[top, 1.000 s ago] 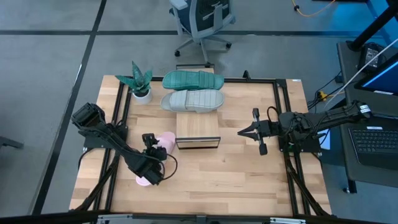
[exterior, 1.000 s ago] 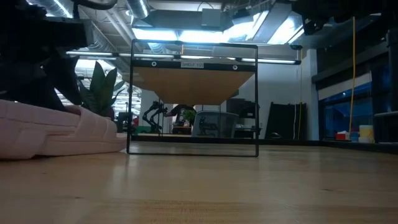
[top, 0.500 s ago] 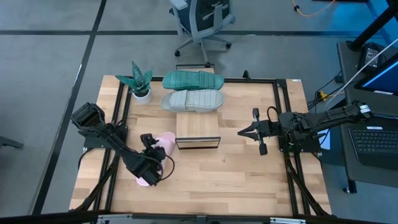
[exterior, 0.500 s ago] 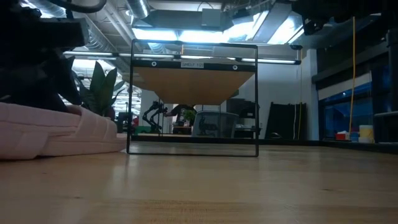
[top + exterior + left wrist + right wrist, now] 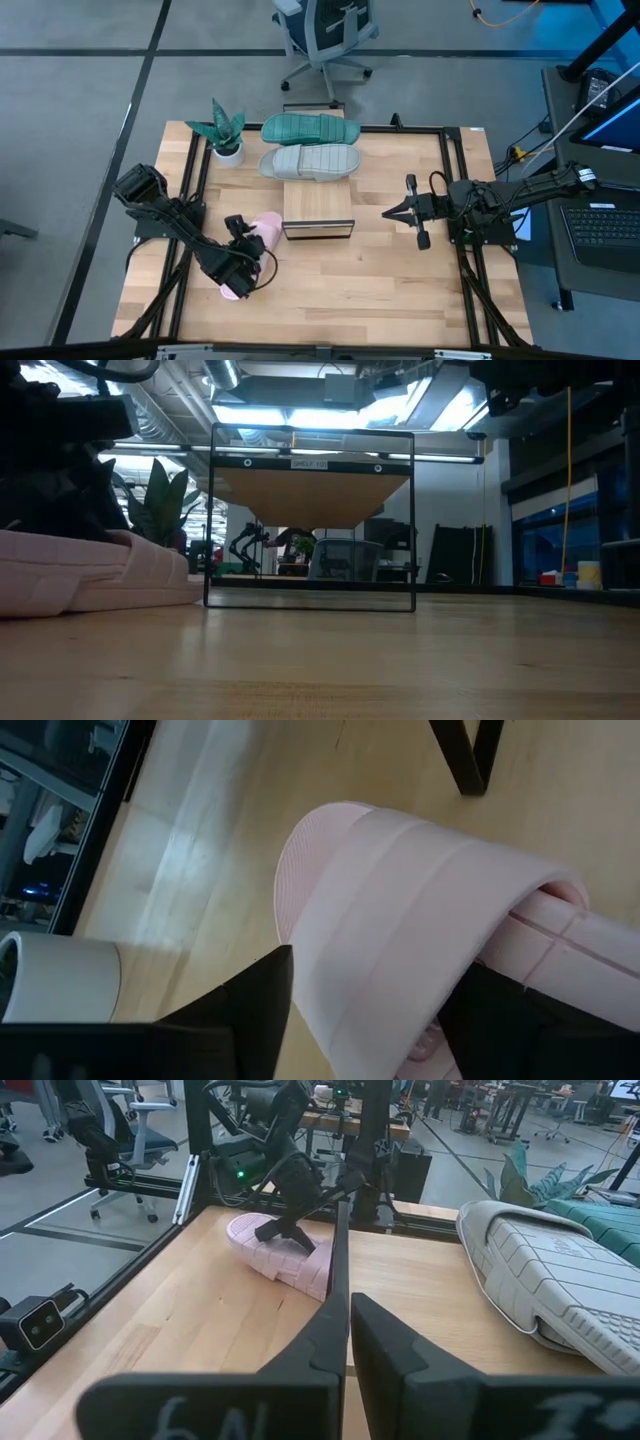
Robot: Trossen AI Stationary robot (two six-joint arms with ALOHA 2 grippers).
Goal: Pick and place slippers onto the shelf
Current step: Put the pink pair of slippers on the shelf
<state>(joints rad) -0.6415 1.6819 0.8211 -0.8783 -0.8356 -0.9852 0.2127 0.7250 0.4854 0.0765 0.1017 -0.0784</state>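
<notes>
Currently the grasping step on the first slipper appears to be in hand, with the shelf (image 5: 318, 202) taken as landmark: its slatted top is bare, so none of the three slippers has yet been placed on it. Beyond the shelf's far end the grey slipper (image 5: 310, 161) lies touching or just beside it, sole down, and the teal slipper (image 5: 310, 128) lies just behind that one, next to a small potted plant (image 5: 226, 135). To the left of the shelf's dark front edge the pink slipper (image 5: 254, 244) rests on the tabletop (image 5: 400, 290), and the left gripper (image 5: 240, 268) is lowered over it; in the left wrist view the two dark fingers (image 5: 255, 1000) stand apart on either side of the pink strap, not yet pressed against it. The next move, as judged, calls for the jaws to be closed on the strap and the slipper lifted clear before it is carried across to the shelf. To the right of the shelf the right gripper (image 5: 390, 212) waits, its fingers brought together on nothing.
</notes>
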